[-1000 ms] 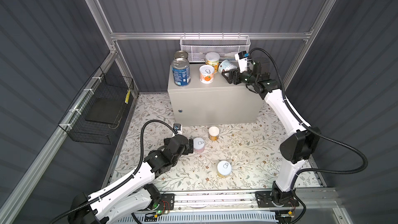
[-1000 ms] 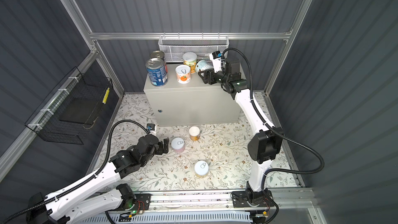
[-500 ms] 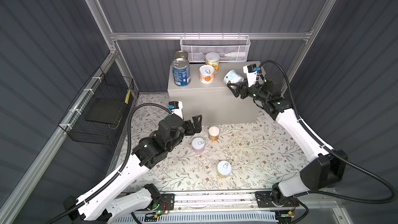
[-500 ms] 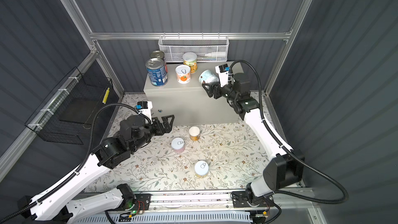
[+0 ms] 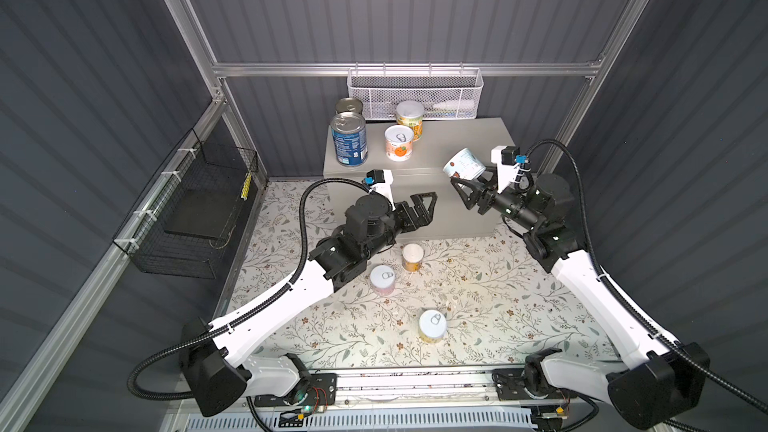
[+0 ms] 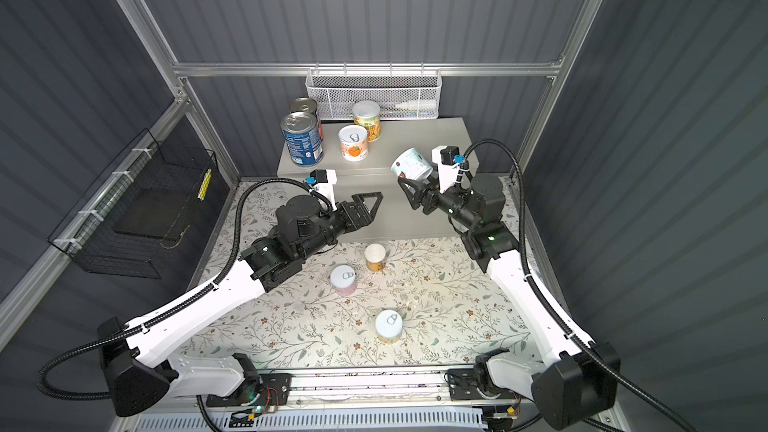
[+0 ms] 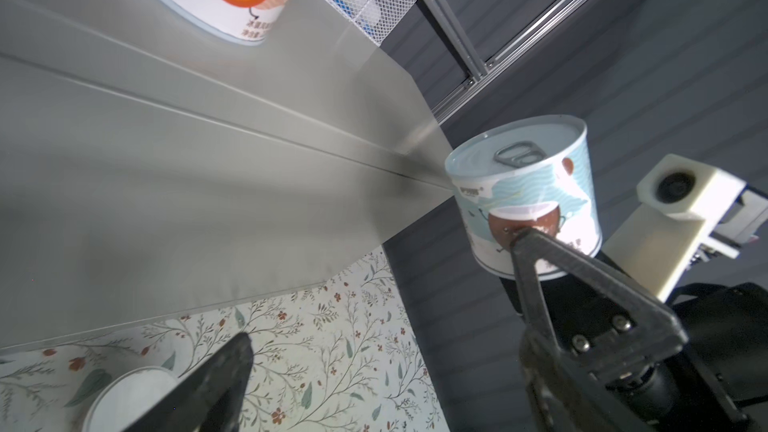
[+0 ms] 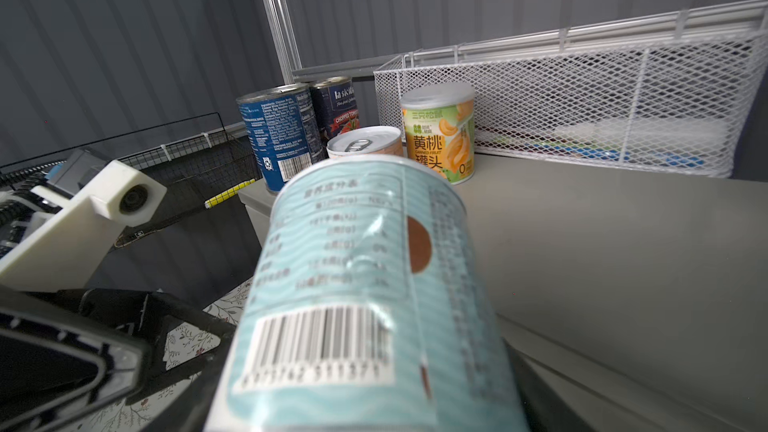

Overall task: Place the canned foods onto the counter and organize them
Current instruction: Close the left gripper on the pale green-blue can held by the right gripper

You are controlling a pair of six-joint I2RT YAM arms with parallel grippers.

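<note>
The beige counter [image 5: 453,137] carries two blue-labelled cans [image 5: 349,145] [image 5: 349,106], an orange-print can [image 5: 399,142] and a yellow peach can [image 5: 409,118] at its left back. My right gripper [image 5: 469,177] is shut on a pale blue can [image 5: 463,164] [image 7: 528,189] [image 8: 361,263], held tilted in the air by the counter's front right. My left gripper [image 5: 428,201] [image 7: 386,351] stands open and empty in front of the counter. Three small cans stand on the floor: a yellow one [image 5: 412,256], a pink one [image 5: 382,279] and another [image 5: 432,326] nearer the front.
A white mesh basket [image 5: 415,93] hangs on the back wall just above the counter. A black wire basket [image 5: 195,209] is fixed to the left wall. The floral mat [image 5: 478,305] covers the floor. The two grippers face each other closely in front of the counter.
The right arm drew back from the counter's rear to its front right, still holding the pale blue can. The left arm rose from beside the pink can on the floor to counter height.
</note>
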